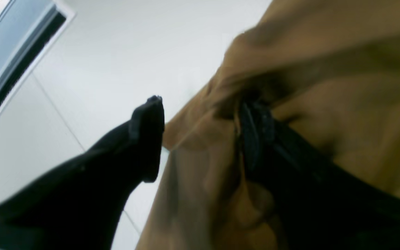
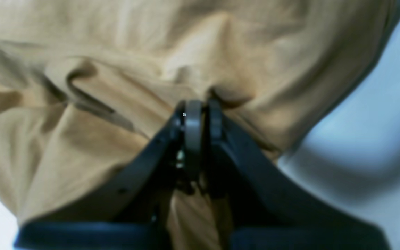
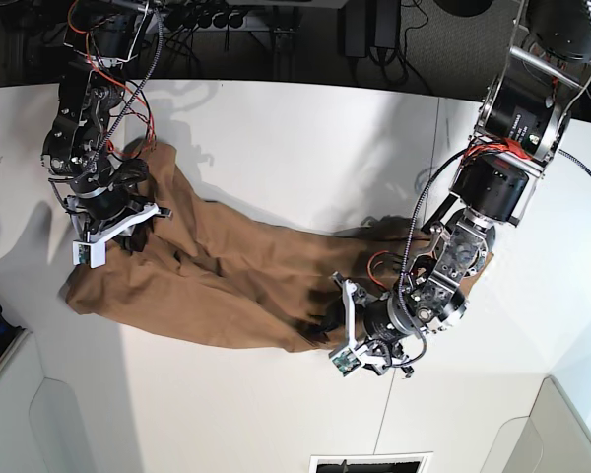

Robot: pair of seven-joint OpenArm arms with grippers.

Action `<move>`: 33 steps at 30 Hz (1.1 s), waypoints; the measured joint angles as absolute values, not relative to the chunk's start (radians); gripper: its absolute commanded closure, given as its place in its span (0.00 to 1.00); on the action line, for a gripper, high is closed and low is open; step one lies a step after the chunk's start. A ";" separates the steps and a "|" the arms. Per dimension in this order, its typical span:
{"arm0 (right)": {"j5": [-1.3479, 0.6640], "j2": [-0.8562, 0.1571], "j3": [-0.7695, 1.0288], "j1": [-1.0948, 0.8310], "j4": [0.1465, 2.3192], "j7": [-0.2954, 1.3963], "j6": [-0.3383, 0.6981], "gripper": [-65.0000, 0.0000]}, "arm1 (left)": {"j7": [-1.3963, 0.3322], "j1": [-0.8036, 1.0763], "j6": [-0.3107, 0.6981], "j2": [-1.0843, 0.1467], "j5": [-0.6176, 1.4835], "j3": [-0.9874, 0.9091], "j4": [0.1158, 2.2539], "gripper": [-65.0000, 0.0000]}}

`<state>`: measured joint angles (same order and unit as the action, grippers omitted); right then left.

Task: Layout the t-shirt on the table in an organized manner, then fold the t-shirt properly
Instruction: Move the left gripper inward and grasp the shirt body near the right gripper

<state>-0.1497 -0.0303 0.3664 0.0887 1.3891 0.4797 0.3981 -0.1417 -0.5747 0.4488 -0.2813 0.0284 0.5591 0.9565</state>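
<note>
The tan t-shirt point(image 3: 227, 276) lies rumpled in a long band across the white table point(image 3: 295, 148), running from upper left to lower middle. My right gripper point(image 3: 128, 235) is at the shirt's upper-left end. In the right wrist view this gripper point(image 2: 200, 116) is shut, with a bunched fold of the t-shirt point(image 2: 116, 55) pinched between its tips. My left gripper point(image 3: 327, 330) is at the shirt's lower-right end. In the left wrist view it point(image 1: 203, 135) stands open: one finger point(image 1: 148, 139) is bare over the table and the other is pressed into the t-shirt point(image 1: 342, 86).
A dark seam line point(image 3: 438, 148) crosses the table on the right. A rectangular slot point(image 3: 369, 463) is set in the table's near edge, and the slot point(image 1: 23, 59) shows in the left wrist view too. Cables and equipment line the far edge. Grey bins sit at both near corners.
</note>
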 measured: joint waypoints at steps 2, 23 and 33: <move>-0.150 -0.030 0.366 0.089 1.389 0.480 0.400 1.00 | -0.142 -0.577 0.479 -0.286 0.023 0.559 0.931 0.44; -0.202 -0.030 0.365 0.083 1.443 0.554 0.425 1.00 | -0.157 -0.613 0.485 -0.374 0.139 0.551 0.954 1.00; -0.223 -0.036 0.365 0.090 1.774 0.608 0.422 1.00 | -0.265 -0.611 0.341 -0.559 0.225 0.546 1.293 1.00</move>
